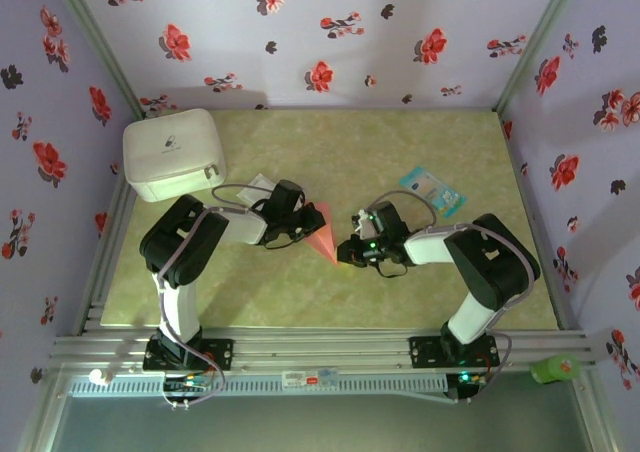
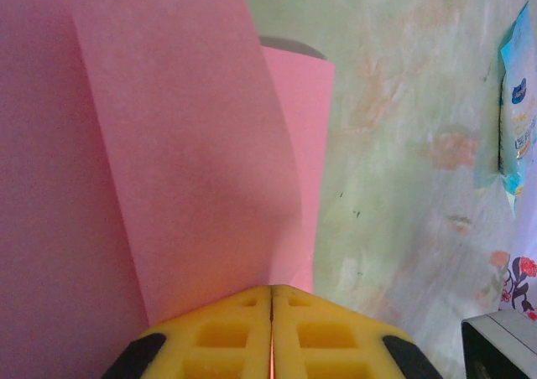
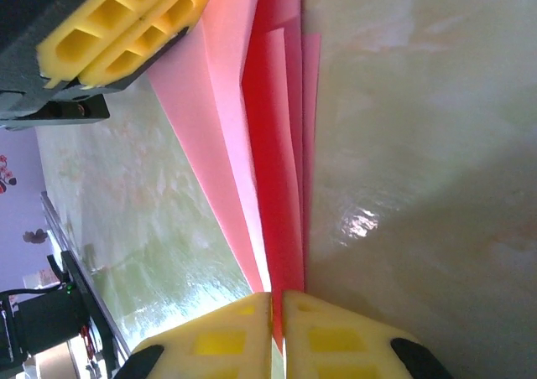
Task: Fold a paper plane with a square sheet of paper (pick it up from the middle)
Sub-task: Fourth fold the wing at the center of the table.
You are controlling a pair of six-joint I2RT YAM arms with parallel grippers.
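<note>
1. The left end effector [image 2: 271, 302] has its yellow pads pressed together, with a pink edge of the paper plane [image 2: 193, 161] nipped between them and nothing else in its grip
2. The right end effector [image 3: 277, 305] is still slightly open, around the narrow pointed end of the same paper; several layers fan away from its pads
3. The paper plane spans the gap between the two, near the middle of the desk [image 1: 300, 297] and a little toward the near edge. From above it reads as a pink wedge with its point toward the right arm. I cannot tell whether its lower edge touches the desk
4. By its look the paper is very light and thin, limp across a single layer and stiffer along the creases. It curls in the left wrist view, so it would likely spring open if released. A hard pull could tear it, and smooth pads may slip on it
5. The best hold, I judge, is on the stacked folds near the centre crease, not on a lone flap
6. A pale square packet [image 1: 258, 184] lies just beyond the left end effector, a white box [image 1: 172, 154] sits at the far left corner, and a teal-and-white packet [image 1: 432, 190] lies toward the far right. None touches the paper, so the main crowding comes from the two arms working close together
</note>
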